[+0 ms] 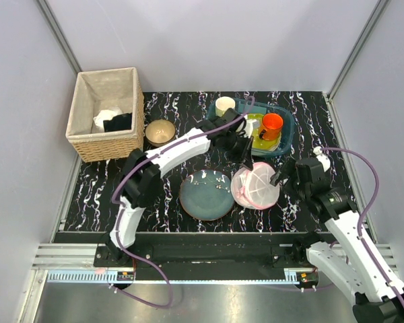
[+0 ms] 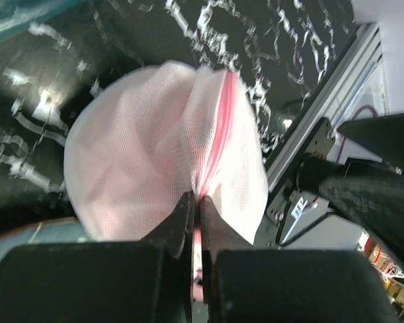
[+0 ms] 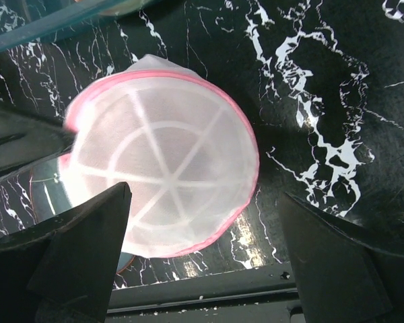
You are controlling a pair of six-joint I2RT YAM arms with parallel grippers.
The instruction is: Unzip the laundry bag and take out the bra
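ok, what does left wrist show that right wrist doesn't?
Left wrist only: the laundry bag's mesh bunched up, where the left gripper's jaws are shut on its pink zip trim. Right wrist only: the bag's flat round side with white ribs, facing the right gripper's wide open jaws. Both: the bag on the black marbled table, and the teal bin edge.

A blue-grey plate [image 1: 207, 194] lies on the black marbled table [image 1: 182, 108]. Behind it to the left sits a brass bowl [image 1: 160, 132]. Further left, a wicker basket [image 1: 106, 145] holds a white cloth [image 1: 104, 117] and a black cloth [image 1: 119, 122]. Behind the plate to the right, a teal tray [image 1: 289, 134] holds an orange cup [image 1: 271, 125] and a white cup [image 1: 225, 105].
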